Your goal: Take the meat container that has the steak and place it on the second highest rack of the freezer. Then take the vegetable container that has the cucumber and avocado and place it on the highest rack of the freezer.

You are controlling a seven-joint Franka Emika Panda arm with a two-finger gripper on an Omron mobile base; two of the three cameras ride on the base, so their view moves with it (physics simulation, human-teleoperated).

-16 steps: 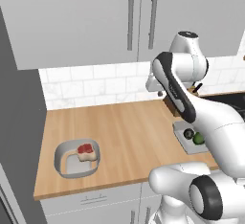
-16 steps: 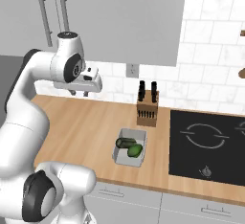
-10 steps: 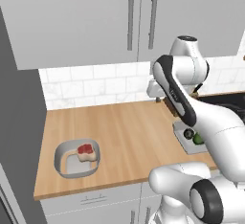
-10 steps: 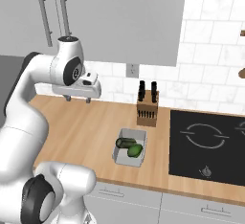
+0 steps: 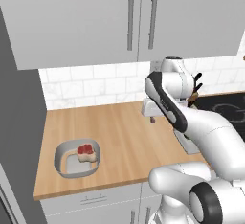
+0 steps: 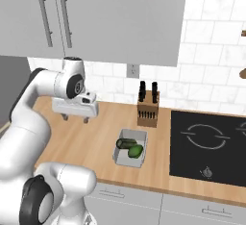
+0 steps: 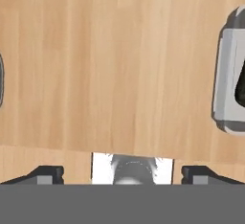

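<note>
At the far left stands the grey freezer (image 5: 19, 137), its side flush against the left edge of the wooden surface (image 5: 119, 137). Near the surface's front left corner sits the meat container (image 5: 77, 157), with the steak (image 5: 86, 151) resting toward its right rim. Over the middle of the surface, nearer the front edge, the end effector (image 6: 75, 118) hangs above bare wood, pointing down, released, its two dark fingertips (image 7: 45, 173) spread wide and holding nothing. To its right, near the front edge, lies the vegetable container (image 6: 130, 147), carrying the cucumber and avocado (image 6: 130, 147) side by side, the darker piece toward the back and the brighter one toward the front. Behind that tray, a knife block (image 6: 148, 108) stands at the back edge, and the black cooktop (image 6: 211, 147) fills the right end.
</note>
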